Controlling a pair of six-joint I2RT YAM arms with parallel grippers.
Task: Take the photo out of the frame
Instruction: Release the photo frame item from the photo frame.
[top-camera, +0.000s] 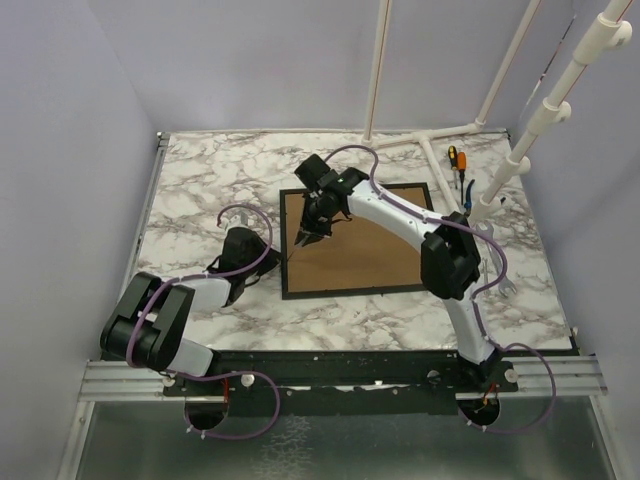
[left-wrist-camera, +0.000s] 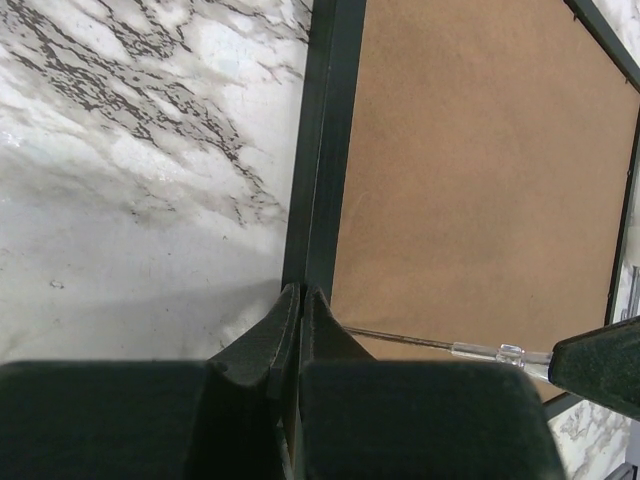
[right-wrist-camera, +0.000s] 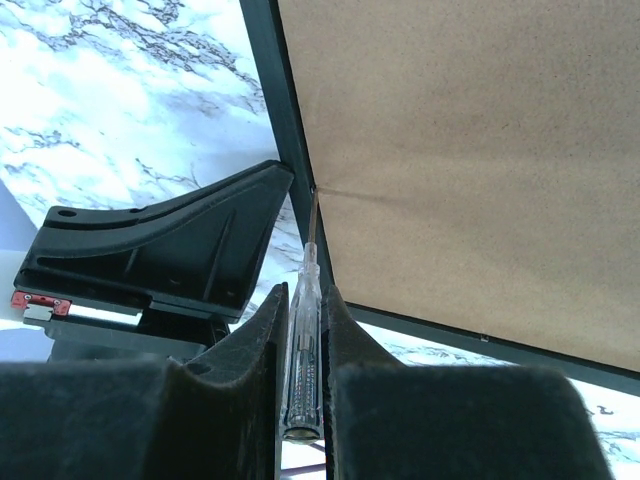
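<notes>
Left fingers (left-wrist-camera: 262, 350): pressed flat together, nothing between them, tips up against the outer side of the left border of the frame (left-wrist-camera: 470, 180). Right fingers (right-wrist-camera: 255, 360): narrow gap, clamped on a clear-handled screwdriver (right-wrist-camera: 304, 340), blade tip at the seam between the frame's left border and its brown back board.

Top view only: frame flat on the marble worktop (top-camera: 200, 180), back up, both arms meeting at its left side. Orange-handled tool (top-camera: 452, 156) beyond the frame's far right corner, beside a white pipe stand (top-camera: 377, 70).

Left wrist view only: thin screwdriver shaft running low over the back board towards the frame's left border.

Right wrist view only: blade tip right at the seam, with the side of the left fingers just outside the border beside it.

Photo: hidden in all three views, only the frame's back showing.
</notes>
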